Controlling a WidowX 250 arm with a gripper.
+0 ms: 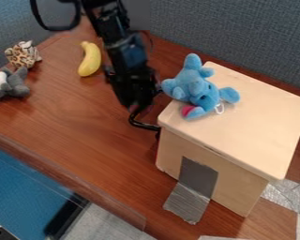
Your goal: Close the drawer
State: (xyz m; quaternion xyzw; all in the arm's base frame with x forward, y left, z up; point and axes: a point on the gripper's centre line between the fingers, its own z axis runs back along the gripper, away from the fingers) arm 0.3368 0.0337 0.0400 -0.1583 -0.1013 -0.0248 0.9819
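Observation:
The black gripper (144, 121) hangs down beside the left edge of a light wooden box (259, 122), its lower end close against the box's upper left corner. Whether it touches the box I cannot tell. The box's left face is turned away, so the drawer's position cannot be made out. A blue plush elephant (202, 91) lies on the box's top, just right of the gripper.
Grey tape (189, 204) runs from the box's near face onto the brown table (84, 126). A yellow banana (90, 59) lies left of the arm. Farther left are a spotted plush (23, 54) and a grey plush (12, 82). Grey-blue partitions stand behind.

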